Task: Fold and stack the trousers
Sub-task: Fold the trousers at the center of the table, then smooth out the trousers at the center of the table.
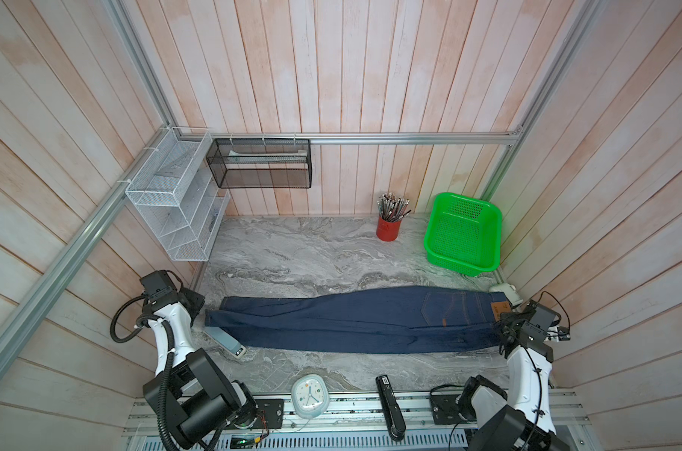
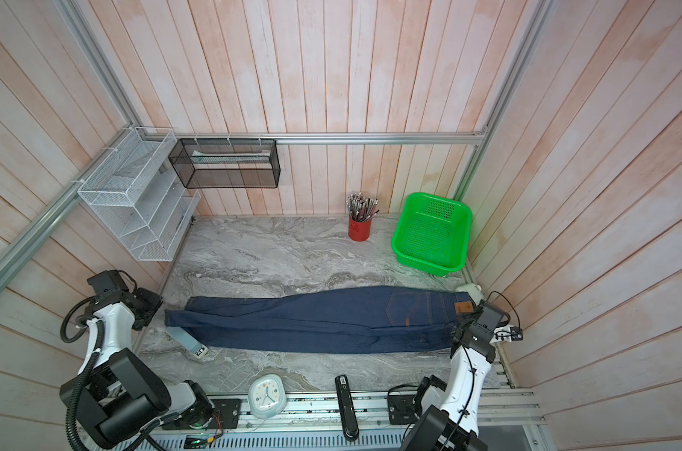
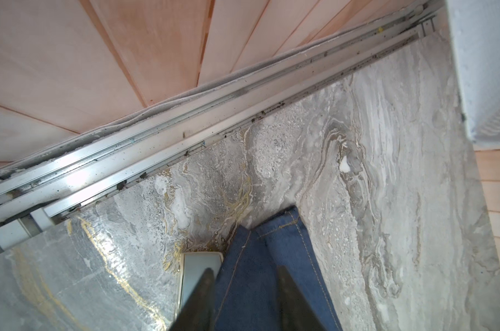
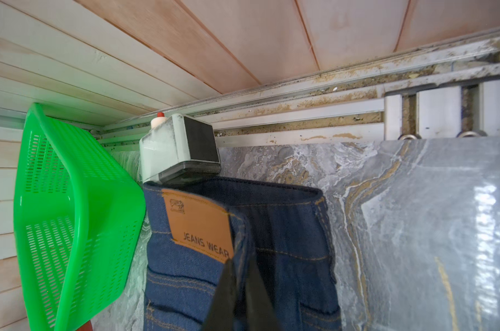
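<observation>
Trousers lie flat, halved leg on leg, waistband near the green basket, hems far from it. I judge cross-folds and stacking remain. Left gripper gapes over the hems; right gripper sits at the waistband, and I cannot tell if it pinches.

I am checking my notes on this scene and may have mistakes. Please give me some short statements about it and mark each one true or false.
1. The jeans lie stretched out on the table. True.
2. The jeans are inside the green basket. False: the basket is empty and stands at the back, apart from them.
3. The red cup holds pencils. True.
4. The clock stands beside the red cup. False: it is at the front edge, near the stapler.
5. The left hand is open over the leg ends. True.
</observation>
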